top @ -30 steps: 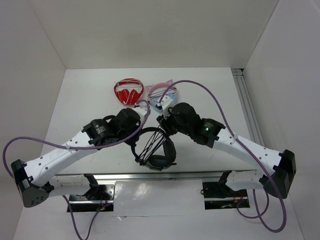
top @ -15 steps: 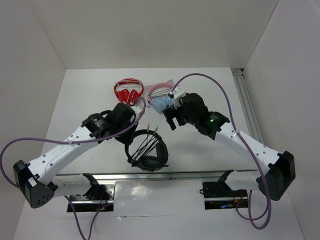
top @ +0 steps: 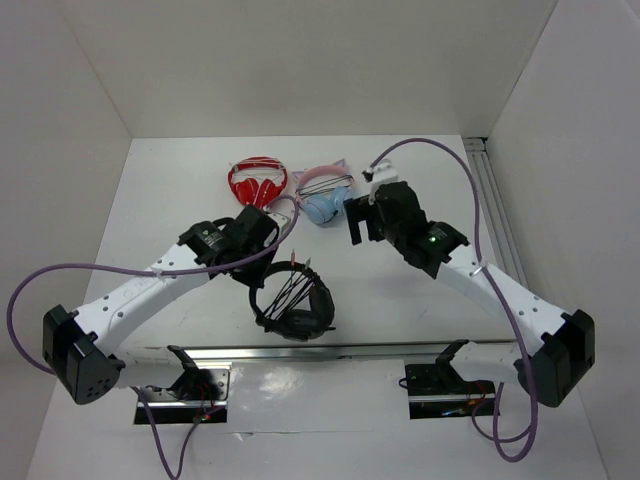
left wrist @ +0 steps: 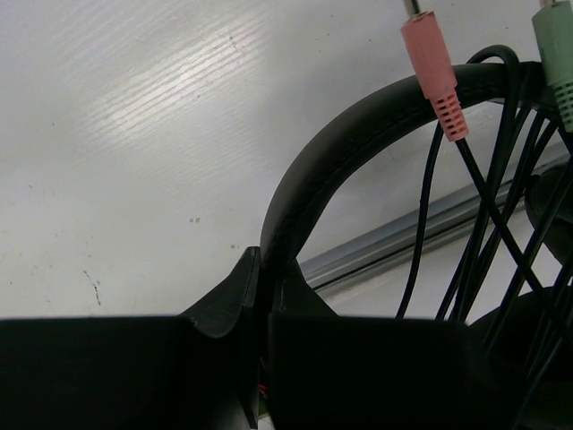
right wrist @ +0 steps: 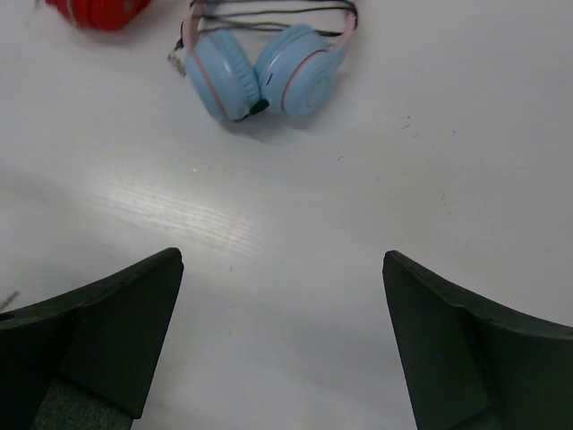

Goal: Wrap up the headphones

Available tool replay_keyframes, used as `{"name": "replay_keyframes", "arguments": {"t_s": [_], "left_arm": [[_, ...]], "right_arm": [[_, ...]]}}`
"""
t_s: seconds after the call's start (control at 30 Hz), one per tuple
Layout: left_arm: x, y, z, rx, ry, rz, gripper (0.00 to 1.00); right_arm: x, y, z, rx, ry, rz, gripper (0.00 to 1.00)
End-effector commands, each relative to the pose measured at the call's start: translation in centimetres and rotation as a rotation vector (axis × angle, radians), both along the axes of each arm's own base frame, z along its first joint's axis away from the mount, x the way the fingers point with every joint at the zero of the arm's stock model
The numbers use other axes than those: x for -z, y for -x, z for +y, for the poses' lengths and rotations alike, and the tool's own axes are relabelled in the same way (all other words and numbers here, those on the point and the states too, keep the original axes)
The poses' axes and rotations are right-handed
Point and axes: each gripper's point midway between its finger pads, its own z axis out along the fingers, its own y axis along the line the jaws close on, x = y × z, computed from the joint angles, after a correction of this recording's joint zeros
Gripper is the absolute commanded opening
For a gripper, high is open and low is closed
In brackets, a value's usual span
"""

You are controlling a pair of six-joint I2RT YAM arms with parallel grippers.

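Note:
The black headphones (top: 303, 312) are held up in the air near the front edge, their thin cable (top: 289, 292) crossing between headband and earcups in several strands. My left gripper (top: 257, 279) is shut on the left side of the headband. In the left wrist view the headband (left wrist: 358, 143) rises from between my shut left gripper (left wrist: 264, 282), with the cable strands (left wrist: 488, 206), a pink plug (left wrist: 434, 67) and a green plug (left wrist: 560, 49) beside it. My right gripper (top: 358, 228) hangs open and empty behind and right of the headphones. In the right wrist view the right gripper (right wrist: 282, 269) holds only bare table between its fingers.
Red-and-white headphones (top: 258, 183) and light-blue and pink cat-ear headphones (top: 325, 196) (right wrist: 269, 76) lie at the back of the table. A metal rail (top: 300, 351) runs along the front edge, another (top: 492, 200) along the right side. White walls enclose the table.
My right gripper opened, left the cable and drew back to the right. The left gripper stayed shut on the headband, and the headphones shifted slightly left.

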Motion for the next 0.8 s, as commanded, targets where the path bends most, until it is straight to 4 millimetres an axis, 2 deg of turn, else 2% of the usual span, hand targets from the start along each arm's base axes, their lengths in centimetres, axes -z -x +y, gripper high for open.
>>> {"name": "replay_keyframes", "arguments": {"t_s": [0.0,0.03,0.23,0.3,0.33,0.4,0.43,0.47,0.5,0.53,0.57,0.6,0.63,0.67,0.7,0.73,0.77], "left_arm": [[-0.6,-1.3,-0.8,-0.061,0.040,-0.029,0.00],[-1.0,-1.6,-0.9,-0.078,0.047,-0.043,0.00],[-1.3,-4.6,-2.4,-0.213,0.046,-0.075,0.00],[-1.1,-5.5,-3.8,-0.262,0.065,-0.080,0.00],[-1.0,-6.2,-4.0,-0.293,0.064,-0.090,0.00],[-1.6,-7.6,-6.2,-0.333,0.124,-0.117,0.00],[-0.5,-8.6,-6.9,-0.354,0.104,-0.107,0.00],[-0.2,-9.3,-7.6,-0.369,0.106,-0.099,0.00],[-1.5,-10.6,-9.5,-0.369,0.146,-0.132,0.00],[-1.5,-11.4,-11.0,-0.367,0.163,-0.135,0.00],[1.0,-12.7,-12.1,-0.372,0.112,-0.111,0.00],[1.5,-13.3,-13.5,-0.359,0.109,-0.108,0.00],[-0.4,-14.9,-16.2,-0.342,0.171,-0.139,0.00],[0.1,-15.9,-17.3,-0.342,0.170,-0.138,0.00],[3.7,-16.6,-18.7,-0.333,0.114,-0.100,0.00],[1.6,-18.0,-21.0,-0.333,0.178,-0.135,0.00],[2.2,-18.8,-21.9,-0.333,0.180,-0.136,0.00]], "right_arm": [[-7.7,0.4,-2.8,0.220,-0.214,-0.128,1.00],[-8.3,0.7,-3.0,0.220,-0.227,-0.141,1.00],[-11.0,5.2,-2.8,0.147,-0.425,-0.097,1.00],[-11.4,6.3,-2.6,0.118,-0.448,-0.087,1.00],[-12.3,6.9,-2.8,0.110,-0.477,-0.097,1.00],[-12.8,7.6,-3.1,0.106,-0.488,-0.090,1.00],[-13.6,7.8,-3.2,0.108,-0.503,-0.095,1.00],[-13.5,8.1,-3.4,0.110,-0.493,-0.083,1.00],[-13.8,8.2,-3.5,0.110,-0.493,-0.083,1.00],[-14.0,8.5,-3.5,0.102,-0.494,-0.078,1.00],[-14.7,8.7,-3.7,0.100,-0.501,-0.086,1.00],[-14.5,9.0,-3.9,0.103,-0.490,-0.074,1.00],[-14.5,9.0,-3.9,0.103,-0.490,-0.074,1.00],[-14.9,9.3,-4.2,0.102,-0.493,-0.077,1.00],[-14.6,9.3,-4.4,0.108,-0.474,-0.076,1.00],[-14.9,9.5,-4.8,0.115,-0.481,-0.091,1.00],[-15.6,9.8,-5.0,0.112,-0.494,-0.106,1.00]]}}
